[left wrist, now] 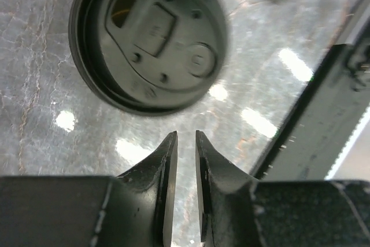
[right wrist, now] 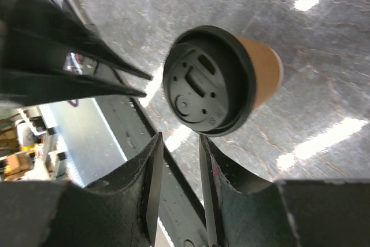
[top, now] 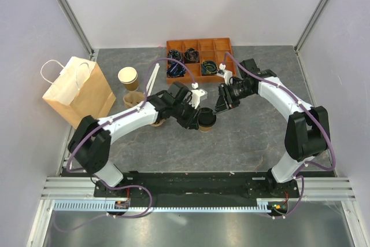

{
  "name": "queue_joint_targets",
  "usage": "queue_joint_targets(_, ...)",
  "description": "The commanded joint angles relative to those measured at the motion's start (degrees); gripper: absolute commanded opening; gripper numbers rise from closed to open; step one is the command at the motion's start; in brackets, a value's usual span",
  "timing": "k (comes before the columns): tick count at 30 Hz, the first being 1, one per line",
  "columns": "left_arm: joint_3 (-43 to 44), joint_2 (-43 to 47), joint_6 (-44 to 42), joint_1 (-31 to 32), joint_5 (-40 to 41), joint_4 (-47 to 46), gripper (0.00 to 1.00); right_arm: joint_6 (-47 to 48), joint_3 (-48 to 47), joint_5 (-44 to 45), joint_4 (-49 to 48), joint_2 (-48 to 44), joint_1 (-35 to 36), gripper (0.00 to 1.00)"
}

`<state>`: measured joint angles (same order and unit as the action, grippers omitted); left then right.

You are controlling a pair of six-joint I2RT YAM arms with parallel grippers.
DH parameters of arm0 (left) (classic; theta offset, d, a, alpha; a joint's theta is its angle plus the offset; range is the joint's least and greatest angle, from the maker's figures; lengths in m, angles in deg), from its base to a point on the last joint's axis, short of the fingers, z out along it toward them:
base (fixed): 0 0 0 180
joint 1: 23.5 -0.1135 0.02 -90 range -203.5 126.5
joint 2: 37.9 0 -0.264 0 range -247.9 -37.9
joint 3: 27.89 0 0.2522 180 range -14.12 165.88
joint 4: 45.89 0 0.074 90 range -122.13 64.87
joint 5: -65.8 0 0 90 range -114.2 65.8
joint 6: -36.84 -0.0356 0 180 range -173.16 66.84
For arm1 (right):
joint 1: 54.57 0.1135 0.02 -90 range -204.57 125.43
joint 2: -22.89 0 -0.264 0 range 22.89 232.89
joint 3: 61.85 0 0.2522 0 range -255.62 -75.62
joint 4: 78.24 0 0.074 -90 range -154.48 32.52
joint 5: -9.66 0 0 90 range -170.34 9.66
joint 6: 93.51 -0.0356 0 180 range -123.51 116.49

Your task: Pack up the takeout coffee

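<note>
The takeout coffee [top: 206, 121], a brown kraft cup with a black lid, stands on the grey table between both grippers. The left wrist view shows its lid [left wrist: 147, 39] from above, and the right wrist view shows the lid and brown wall [right wrist: 208, 79]. My left gripper [top: 195, 114] hovers just left of the cup and above it. Its jaws [left wrist: 185, 134] are nearly together with a thin gap and hold nothing. My right gripper [top: 222, 105] sits just right of the cup. It is slightly open [right wrist: 179, 137] and empty, and it does not touch the lid.
A brown paper bag [top: 78, 91] with handles stands at the left. A tan cup [top: 128, 78] with a pale top and a brown cup [top: 134, 99] carrier stand beside it. An orange compartment tray [top: 199, 59] holding dark items is at the back. My left fingers [right wrist: 124, 79] show in the right wrist view.
</note>
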<state>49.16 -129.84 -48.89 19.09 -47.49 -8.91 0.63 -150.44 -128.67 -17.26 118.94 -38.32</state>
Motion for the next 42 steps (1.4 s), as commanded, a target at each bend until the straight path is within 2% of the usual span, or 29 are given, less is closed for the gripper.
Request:
queue_joint_targets(1, 3.3, 8.1, -1.3, -1.8, -2.6, 0.4, 0.27, -2.4, -0.1, -4.5, -2.9, -1.6, 0.4, 0.39)
queue_joint_targets(6, 12.2, 5.3, -6.6, -1.9, 3.8, 6.8, 0.27, -4.1, 0.6, -4.6, -5.6, -0.4, 2.6, 0.36)
queue_joint_targets(14, 19.2, -1.0, -5.4, -1.6, 7.0, 6.0, 0.27, -4.1, 4.7, -0.5, -7.1, 2.8, 2.7, 0.28)
queue_joint_targets(20, 17.8, -4.3, -5.1, -0.1, 9.2, 4.3, 0.27, -4.1, 4.6, 0.8, -7.2, 4.4, 2.8, 0.25)
queue_joint_targets(28, 9.1, -10.4, -2.5, -0.5, 11.7, 4.6, 0.22, -4.0, 5.2, 3.6, -7.1, 4.6, 2.8, 0.24)
queue_joint_targets(36, 15.9, -2.0, -2.2, -0.9, 7.7, 6.5, 0.24, -4.1, 5.4, 4.2, -7.1, 4.7, 2.8, 0.24)
queue_joint_targets(42, 19.9, -1.1, -2.8, -0.6, 8.5, 8.0, 0.25, -4.1, 5.3, 3.6, -7.2, 4.8, 2.8, 0.24)
